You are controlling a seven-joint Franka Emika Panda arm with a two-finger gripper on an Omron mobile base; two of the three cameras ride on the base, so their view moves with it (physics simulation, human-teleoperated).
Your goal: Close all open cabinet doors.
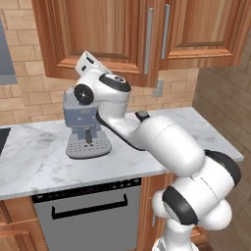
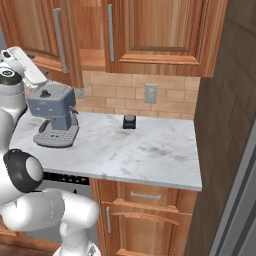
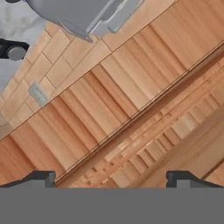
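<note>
wall cabinet doors [image 1: 95,34] hang above a marble surface [image 2: 150,150], reddish-brown with vertical silver bar handles; in the right base view the left-hand door [image 2: 65,37] stands swung outward from the cabinet front, beside a door [image 2: 160,30] that lies flush. the white arm [image 1: 162,142] reaches up in front of the grey espresso machine [image 2: 54,117]. gripper [image 3: 111,178]: jaws wide apart, holding nothing, facing the underside of the wooden cabinet. a small dark object [image 2: 129,121] rests near the tiled wall.
</note>
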